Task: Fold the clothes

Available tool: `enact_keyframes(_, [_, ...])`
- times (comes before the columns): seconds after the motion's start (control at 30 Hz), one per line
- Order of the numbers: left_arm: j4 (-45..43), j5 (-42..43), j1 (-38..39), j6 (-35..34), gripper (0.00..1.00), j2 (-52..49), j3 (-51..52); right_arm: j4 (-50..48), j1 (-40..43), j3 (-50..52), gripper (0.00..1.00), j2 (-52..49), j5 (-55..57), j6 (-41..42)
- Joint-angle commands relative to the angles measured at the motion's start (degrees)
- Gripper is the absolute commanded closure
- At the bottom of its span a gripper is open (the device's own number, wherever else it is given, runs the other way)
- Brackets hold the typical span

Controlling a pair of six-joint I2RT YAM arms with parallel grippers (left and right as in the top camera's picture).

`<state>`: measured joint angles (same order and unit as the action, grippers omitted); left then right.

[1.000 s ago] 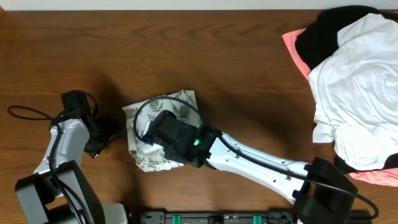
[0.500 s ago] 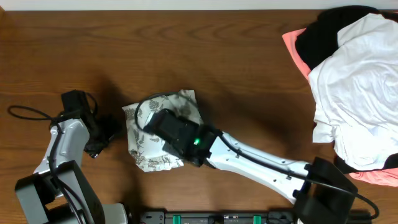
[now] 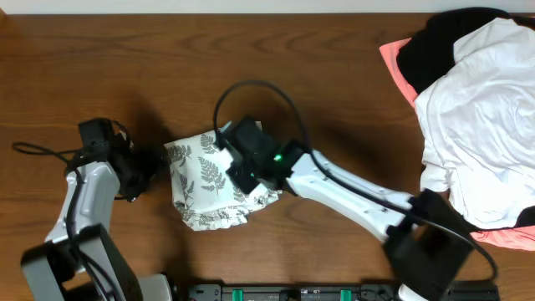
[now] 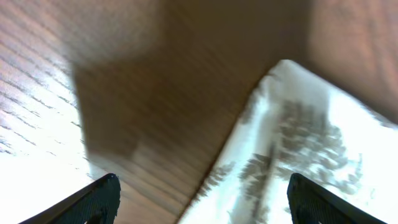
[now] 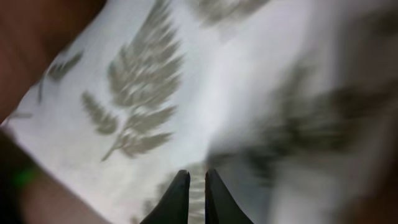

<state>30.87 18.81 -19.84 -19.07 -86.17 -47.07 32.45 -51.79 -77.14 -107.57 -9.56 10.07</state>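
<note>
Right wrist — clothes (image 5: pixel 143 93) beneath near-touching jaws

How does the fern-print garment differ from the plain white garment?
The fern-print garment carries grey-green leaves; the plain white garment has none. The fern-print garment is a compact bundle left of centre; the plain white garment sprawls at the right edge over a black garment and a coral garment. Both are white fabric.

Right gripper (image 3: pixel 229 144) shifts from middle of clothes (image 3: pixel 201 180) slightly toward its far side; jaws narrow to near-touching. More fern print uncovered. Left gripper (image 3: pixel 155 164) edges closer to cloth's left edge.
</note>
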Motion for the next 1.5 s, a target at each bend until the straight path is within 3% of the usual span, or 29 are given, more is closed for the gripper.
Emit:
enact_keyframes(0.0, [-0.13,1.79,-0.24,1.44,0.14,2.84,-0.33,0.85,-1.57,-0.76,0.89,-3.65,-10.88,2.82])
enact_keyframes(0.37, [0.17,9.38,0.04,1.42,0.14,8.02,-0.33,1.55,-4.74,-0.76,0.88,-7.91,-12.33,2.78])
enact_keyframes(0.7, [3.30,15.67,2.23,2.62,0.14,8.28,-0.31,1.60,-0.44,-1.14,0.87,-4.70,-12.04,2.71])
enact_keyframes(1.0, [5.11,9.99,2.95,4.28,0.13,7.80,-0.04,1.88,5.44,-1.73,0.85,4.11,-11.26,1.03])
enact_keyframes(1.47, [3.91,9.29,2.95,7.06,0.09,-6.21,-0.04,2.89,5.60,-1.60,0.83,0.13,-6.54,1.81])
